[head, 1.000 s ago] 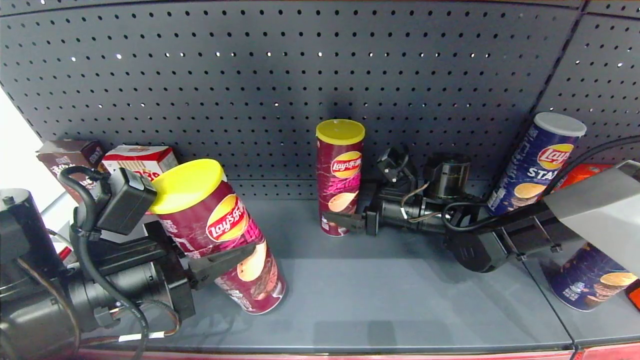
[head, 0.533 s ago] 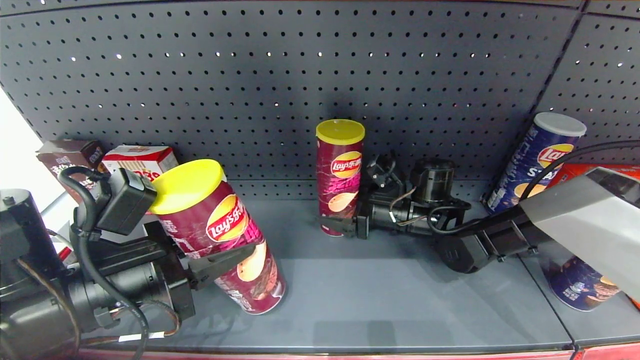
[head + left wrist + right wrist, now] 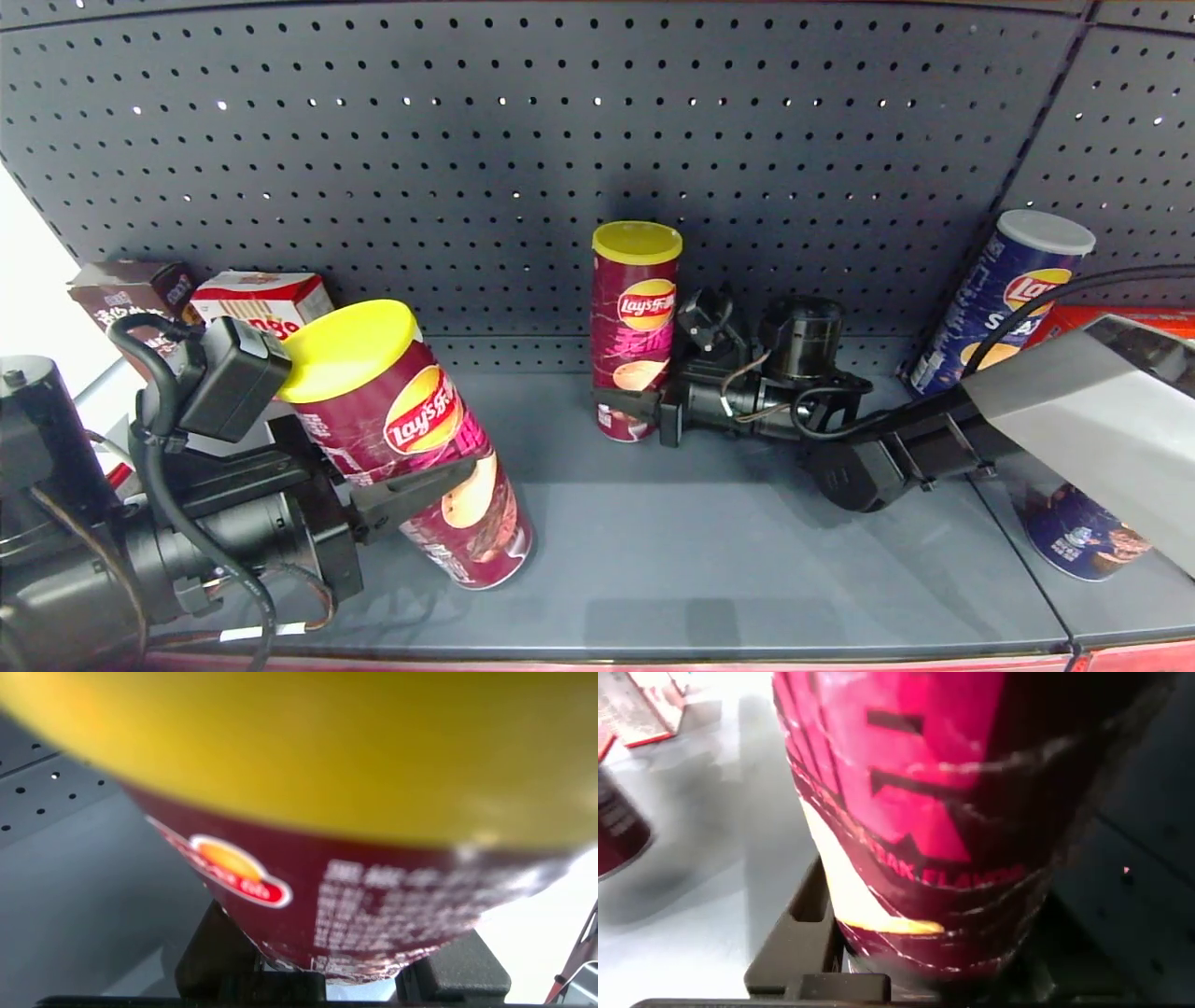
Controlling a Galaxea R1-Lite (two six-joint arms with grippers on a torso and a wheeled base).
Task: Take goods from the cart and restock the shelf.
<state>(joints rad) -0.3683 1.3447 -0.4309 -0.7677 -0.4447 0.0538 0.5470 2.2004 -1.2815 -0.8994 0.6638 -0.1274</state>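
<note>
Movement on the right side only. The right arm is sliding leftward along the back of the shelf (image 3: 709, 560), and the right gripper (image 3: 624, 411) is sitting further around the lower part of the upright can (image 3: 637, 327) than a second ago. The upright can is hardly shifting through this. It is standing on the shelf board close to the pegboard wall (image 3: 560, 140), yellow lid up. Whether the right gripper is squeezing this can or only surrounding it, I cannot tell.

The left gripper (image 3: 439, 471) is not moving. It is still pinching the tilted can (image 3: 411, 439) around the middle, lid leaning toward the boxes (image 3: 266, 299) at the shelf's left end. The can's base is sitting low at the front of the board, on it or just above; I cannot tell which.

The blue can (image 3: 1004, 299) is standing far off to the right, untouched.

Reading: the upright can is not in its final place yet. With the can staying put while the arm travels, the right side is probably just taking hold of it rather than carrying it. The tilted can is waiting its turn, needing to be brought upright and set down beside the other.
</note>
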